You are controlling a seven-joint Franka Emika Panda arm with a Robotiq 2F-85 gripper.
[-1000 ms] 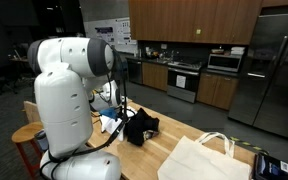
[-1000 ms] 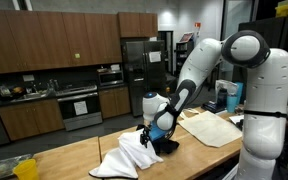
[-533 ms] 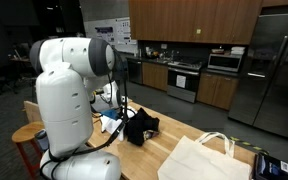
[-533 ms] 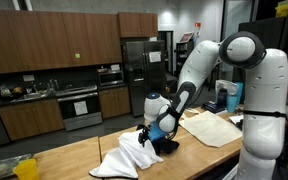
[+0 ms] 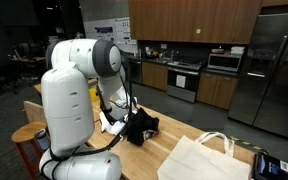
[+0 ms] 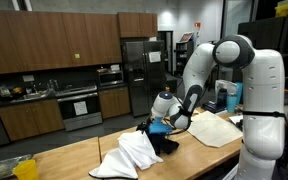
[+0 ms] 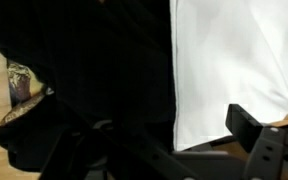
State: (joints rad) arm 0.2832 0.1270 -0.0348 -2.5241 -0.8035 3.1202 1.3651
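- The gripper point(image 6: 160, 130) hangs low over two cloths on the table point(image 6: 74, 155). Its jaws are spread wide and hold nothing.
- The black cloth point(image 5: 140, 126) lies bunched in a heap. The white cloth point(image 6: 132, 155) lies right against it and spreads out toward the table edge.
- In the wrist view the seam between them runs straight under the gripper, black to one side and white to the other.
- Both look soft, light and limp. I judge that they will sag and drape when lifted, with no stiff edge to steer by.
- A raised fold or bunched ridge looks like the best place to pinch. On a flat stretch the fingers would likely slide off.
- The black heap stands higher and seems to offer more folds than the white one.
- Near the seam, a pinch could catch both cloths at once, so a hold well away from it looks safer.
- The wrist view is dark and the black cloth shows almost no folds there.
- Only one finger point(image 7: 259, 140) is plain in the wrist view, and it is cut off at the frame edge. The other is lost against the black.
- The arm covers part of the cloths in both exterior views.
- I cannot tell whether the gripper touches the cloth, or whether the black overlaps the white.
- A pale bag point(image 5: 199, 158) lies farther along the table, well apart.
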